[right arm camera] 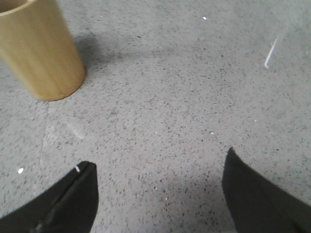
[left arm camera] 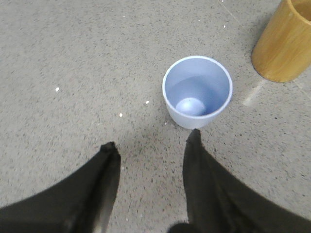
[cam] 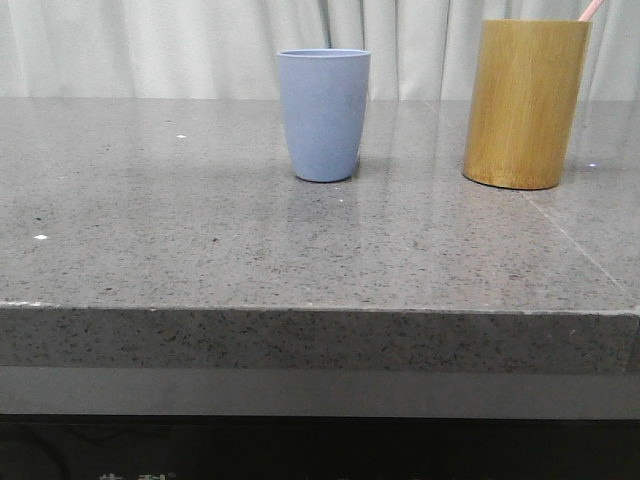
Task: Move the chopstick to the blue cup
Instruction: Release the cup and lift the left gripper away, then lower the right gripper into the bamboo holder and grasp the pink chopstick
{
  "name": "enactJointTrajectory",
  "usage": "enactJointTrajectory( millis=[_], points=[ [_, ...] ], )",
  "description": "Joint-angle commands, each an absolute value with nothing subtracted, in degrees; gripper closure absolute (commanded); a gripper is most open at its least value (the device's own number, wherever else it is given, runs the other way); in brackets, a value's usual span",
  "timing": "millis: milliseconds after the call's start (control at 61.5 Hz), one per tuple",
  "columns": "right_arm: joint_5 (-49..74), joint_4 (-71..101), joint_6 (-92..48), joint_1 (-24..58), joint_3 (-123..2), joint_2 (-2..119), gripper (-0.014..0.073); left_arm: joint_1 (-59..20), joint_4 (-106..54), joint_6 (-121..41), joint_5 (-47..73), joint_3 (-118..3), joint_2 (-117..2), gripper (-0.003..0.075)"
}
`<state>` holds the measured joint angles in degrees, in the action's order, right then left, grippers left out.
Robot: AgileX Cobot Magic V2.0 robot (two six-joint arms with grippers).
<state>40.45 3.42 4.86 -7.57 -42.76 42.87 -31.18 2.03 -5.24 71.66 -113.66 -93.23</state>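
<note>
Seen from the front, two vessels stand on a grey speckled stone desk (cam: 200, 230) before a pale pleated curtain (cam: 150, 45): one small matte pale blue tumbler (cam: 323, 115), smooth, handleless and tapering slightly to its base, near the middle, and one taller, wider yellow-brown bamboo cylinder (cam: 525, 100) well apart to its right. A single thin pale pink chopstick tip (cam: 592, 9) pokes above the cylinder's rim at the top edge of the view; how many sticks are inside cannot be told. The desk's polished top carries faint reflections under both vessels, a seam line runs across it at right, and its thick front edge shows the same dark flecks. Neither arm is in sight here.

From the left wrist, the left gripper (left arm camera: 153, 141) hangs above the desk with its two black jaws spread moderately apart and nothing between them. The blue tumbler sits upright just beyond the fingertips, its round mouth open to the camera and its inside bare. A part of the bamboo cylinder shows at the corner, apart from the tumbler.

From the right wrist, the right gripper (right arm camera: 158, 165) has its two dark jaws spread wide, holding nothing, over bare speckled stone. The bamboo cylinder stands off to one side, its grain running vertically; its contents are out of sight.
</note>
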Motion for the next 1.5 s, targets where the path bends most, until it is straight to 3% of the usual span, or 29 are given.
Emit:
enactJointTrajectory(
  millis=[0, 179, 504, 1009, 1074, 1334, 1480],
  points=[
    [34.61, 5.01, 5.38, -9.10, -46.30, 46.05, 0.0043, -30.10, 0.94, -3.83, 67.09, -110.60, -85.76, 0.0405],
    [33.65, 9.34, 3.58, -9.56, -51.13, 51.38, 0.0043, -27.59, 0.00, -3.49, 61.83, -96.81, -75.05, 0.0405],
    [44.28, 33.87, -20.22, -9.56, -65.87, 63.68, 0.0043, -26.75, -3.76, -3.49, 51.79, -71.83, -57.06, 0.0405],
    [45.68, 37.77, -21.68, -7.71, -81.93, 81.46, 0.0048, -26.75, -3.76, -3.49, 51.56, -68.74, -53.53, 0.0405],
    [45.07, 37.77, -21.68, -7.66, -81.94, 82.36, 0.0085, -26.75, -3.76, -3.49, 51.56, -68.74, -53.53, 0.0405],
    [44.98, 38.03, -21.68, -7.66, -81.94, 83.20, 0.0396, -26.75, -3.64, -3.49, 51.56, -68.74, -53.53, 0.0405],
    [44.22, 38.03, -21.74, -7.66, -81.94, 83.20, 0.0465, -26.75, -3.64, -3.49, 51.56, -68.74, -53.53, 0.0405]
  ],
)
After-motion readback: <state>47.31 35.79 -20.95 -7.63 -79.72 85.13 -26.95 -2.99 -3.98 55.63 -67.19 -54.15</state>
